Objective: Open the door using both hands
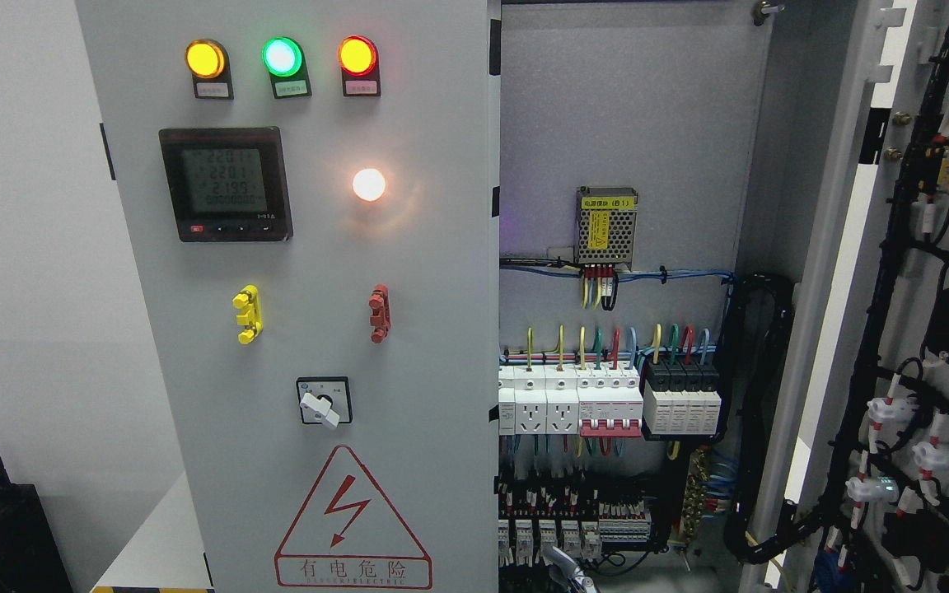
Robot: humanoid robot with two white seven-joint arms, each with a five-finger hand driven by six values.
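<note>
The big grey left door point(310, 329) stands tall, its long side up and down, flat and facing us. It fills much of the left half. The right door point(919, 329) at 3 o'clock is swung wide open, its wired inside showing. Between them the cabinet inside point(623, 165) is open room. At 6 o'clock a small shiny bit point(565, 570) peeks up, maybe a hand; I cannot tell if it is spread or closed.
</note>
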